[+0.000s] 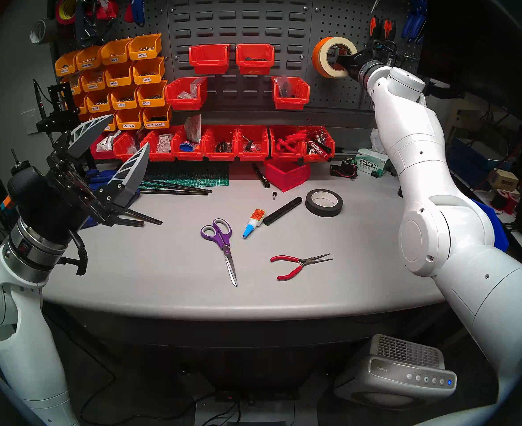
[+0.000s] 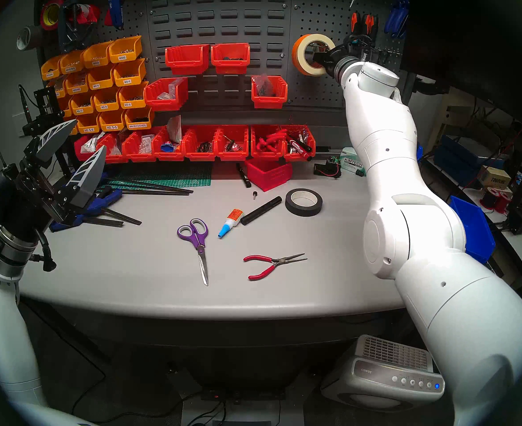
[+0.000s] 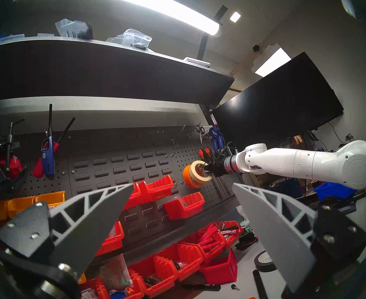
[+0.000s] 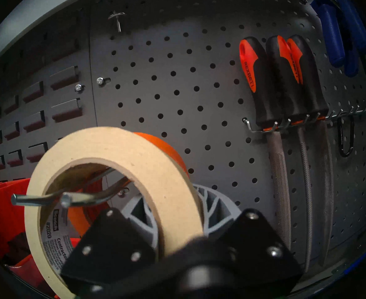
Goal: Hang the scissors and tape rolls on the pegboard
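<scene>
Purple-handled scissors (image 1: 221, 244) with silver blades lie flat on the grey table (image 1: 161, 277), blades toward the robot, nearer the idle, wide-open left gripper (image 1: 112, 148). Farther off, the right gripper (image 4: 178, 223) pinches the cream masking tape roll (image 4: 104, 149), hook prongs (image 4: 48, 200) through its core, orange tape roll (image 4: 167, 147) behind against the dark grey pegboard (image 4: 177, 87).
</scene>
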You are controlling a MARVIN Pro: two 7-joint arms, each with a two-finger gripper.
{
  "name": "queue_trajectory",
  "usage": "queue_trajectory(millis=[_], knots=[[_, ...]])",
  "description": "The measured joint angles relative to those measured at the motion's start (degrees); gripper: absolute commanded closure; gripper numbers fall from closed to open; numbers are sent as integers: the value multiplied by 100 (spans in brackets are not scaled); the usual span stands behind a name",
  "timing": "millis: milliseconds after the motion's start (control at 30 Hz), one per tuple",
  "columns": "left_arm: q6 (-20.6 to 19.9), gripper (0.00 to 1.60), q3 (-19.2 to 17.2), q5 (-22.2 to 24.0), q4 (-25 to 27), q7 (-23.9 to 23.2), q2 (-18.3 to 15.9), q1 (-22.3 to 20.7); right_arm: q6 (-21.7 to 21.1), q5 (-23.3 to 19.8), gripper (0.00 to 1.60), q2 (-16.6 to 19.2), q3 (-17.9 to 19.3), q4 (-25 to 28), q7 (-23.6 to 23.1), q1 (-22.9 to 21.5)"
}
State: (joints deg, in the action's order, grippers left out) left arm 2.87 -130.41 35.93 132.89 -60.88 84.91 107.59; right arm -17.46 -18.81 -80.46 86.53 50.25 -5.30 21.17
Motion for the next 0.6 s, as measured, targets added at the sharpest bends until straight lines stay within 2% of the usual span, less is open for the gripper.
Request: queue_trajectory(millis=[67,100,133,167,233,300,367,400,533,600], knots=[[0,0,27,0,7,-2,4,2,72,28,155,18,-37,-126,-82,-65],[0,0,30,0,9,-2,5,2,86,38,143,23,-47,-139,-98,-72],[0,0,34,0,12,-2,6,2,108,52,152,32,-60,-154,-124,-77],[0,0,37,1,17,-2,6,2,131,65,152,44,-75,-161,-153,-78],[0,0,39,3,25,-2,6,2,161,85,115,61,-93,-164,-192,-77],[-1,0,44,7,36,-2,6,1,198,112,115,85,-121,-159,-237,-68],[-1,0,51,9,43,-2,6,1,231,135,109,105,-140,-131,-279,-45],[-1,0,55,10,45,-2,8,2,248,152,92,120,-156,-106,-303,-26],[-1,0,61,10,54,-2,10,4,287,222,86,171,-214,-5,-363,44],[0,0,61,10,65,-2,11,7,300,278,48,207,-260,57,-385,87]])
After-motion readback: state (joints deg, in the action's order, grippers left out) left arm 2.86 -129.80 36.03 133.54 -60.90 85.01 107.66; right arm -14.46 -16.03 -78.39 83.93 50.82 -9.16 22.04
